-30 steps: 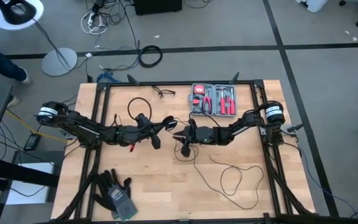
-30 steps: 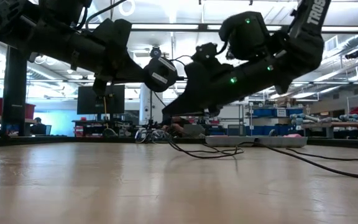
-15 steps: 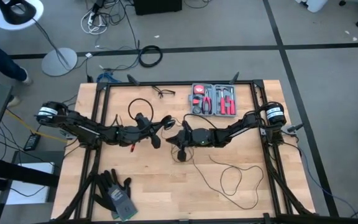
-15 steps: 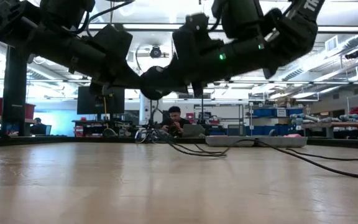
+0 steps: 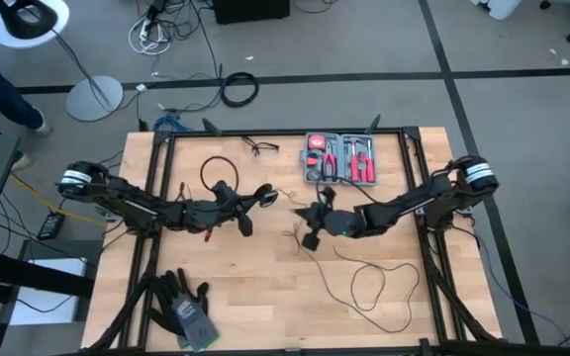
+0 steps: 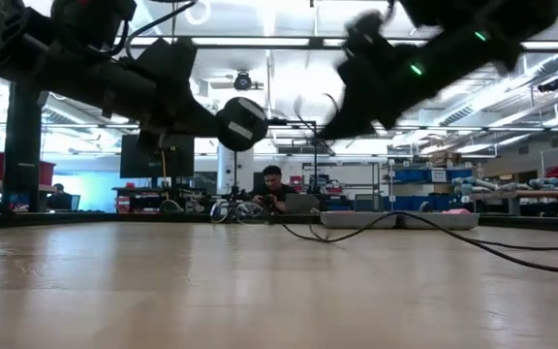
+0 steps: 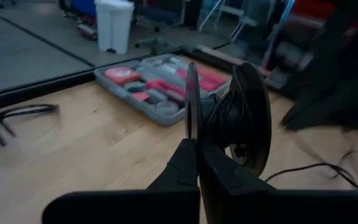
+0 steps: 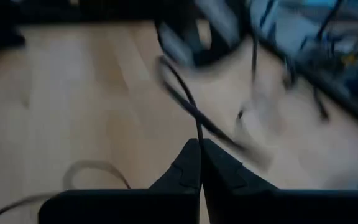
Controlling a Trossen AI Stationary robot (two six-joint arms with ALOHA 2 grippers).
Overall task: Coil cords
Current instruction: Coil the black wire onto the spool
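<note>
The cord is a very thin black cable ending in a round black puck (image 5: 265, 196) shaped like a small spool, with cable wound between its two discs (image 7: 248, 118). My left gripper (image 5: 254, 202) is shut on the puck above the table's middle. My right gripper (image 5: 304, 225) is just right of it, shut on the cable (image 8: 197, 127). The remaining cable trails down to the table and lies in loose loops (image 5: 374, 287) near the front right. My left gripper pinches the rim of the puck's thin disc (image 7: 189, 127) between its two fingers, coming almost level from the table's left. The puck stands on edge beyond the fingertips, lifted clear of the table. My right gripper pinches one strand of the cable (image 8: 197, 138) at its fingertips, slanting down from the table's right. The strand runs on from the fingers toward the puck (image 8: 188, 37), off the table.
A grey tool case (image 5: 339, 158) with red-handled tools lies at the far middle, and a pair of glasses (image 5: 260, 148) is left of it. Dark gloves (image 5: 181, 307) lie at the front left. A person sits in the room beyond (image 6: 274, 189).
My right gripper has shut on the cable beside the puck, then drawn away from it toward the table's right edge and upward, tipping more steeply down. The strand between puck and gripper has lengthened. The puck has stayed where it was.
</note>
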